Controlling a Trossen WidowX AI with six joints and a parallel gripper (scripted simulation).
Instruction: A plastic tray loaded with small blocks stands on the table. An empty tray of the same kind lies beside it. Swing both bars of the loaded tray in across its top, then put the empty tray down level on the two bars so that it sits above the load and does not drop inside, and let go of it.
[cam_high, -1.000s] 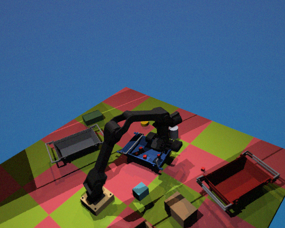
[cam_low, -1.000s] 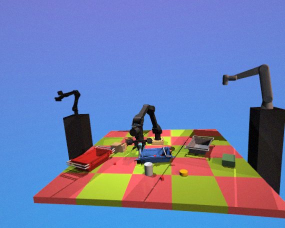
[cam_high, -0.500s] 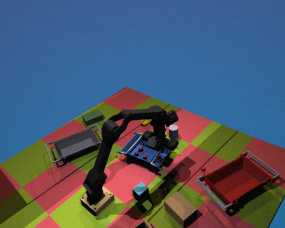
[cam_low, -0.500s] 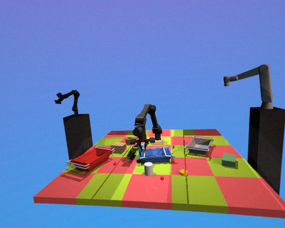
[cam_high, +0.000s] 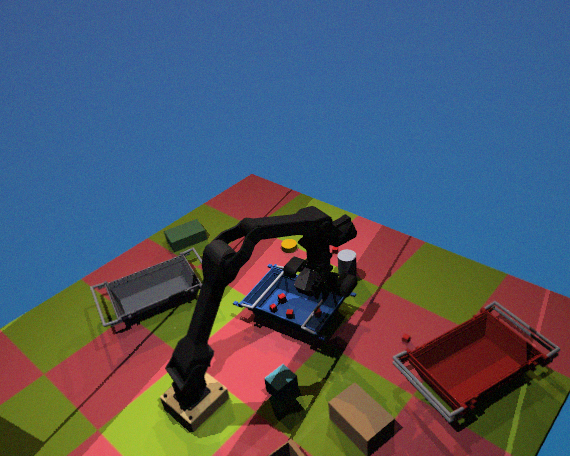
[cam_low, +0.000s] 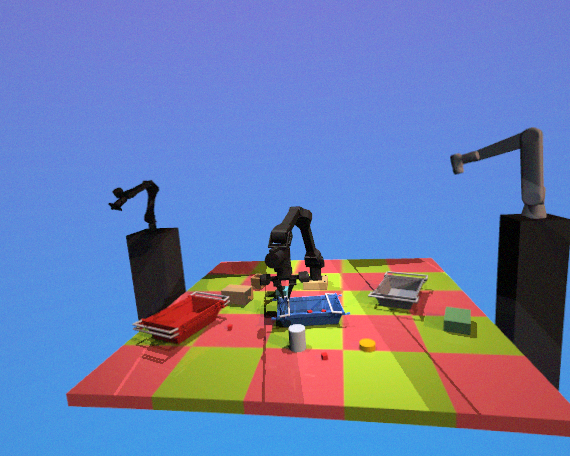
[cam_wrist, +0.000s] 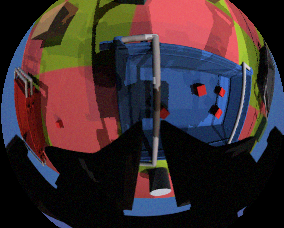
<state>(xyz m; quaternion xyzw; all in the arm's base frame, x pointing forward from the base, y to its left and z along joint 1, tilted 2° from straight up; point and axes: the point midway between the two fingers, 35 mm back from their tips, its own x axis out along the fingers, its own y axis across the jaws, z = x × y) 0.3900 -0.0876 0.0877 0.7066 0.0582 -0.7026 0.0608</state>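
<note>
The blue tray (cam_high: 300, 300) (cam_low: 310, 319) (cam_wrist: 185, 120) stands on the table with small red blocks (cam_high: 290, 313) (cam_wrist: 200, 90) inside. Its bar (cam_wrist: 243, 90) at the end away from my gripper lies in across the top. Its other bar (cam_wrist: 156, 65) is swung inward over the interior; whether it rests fully down I cannot tell. My gripper (cam_high: 320, 297) (cam_low: 286, 300) (cam_wrist: 151, 125) points down at that bar, fingers a narrow gap apart and gripping nothing; the bar passes by the tips. The empty grey tray (cam_high: 155, 290) (cam_low: 400, 287) stands to one side, bars swung out.
An empty red tray (cam_high: 480, 355) (cam_low: 185, 315) stands on the other side, bars out. A grey cylinder (cam_high: 346, 265) (cam_low: 297, 338) stands close to the blue tray. A yellow disc (cam_low: 367, 345), green block (cam_low: 457, 320), teal block (cam_high: 281, 380), tan block (cam_high: 361, 417) and loose red cubes also lie about.
</note>
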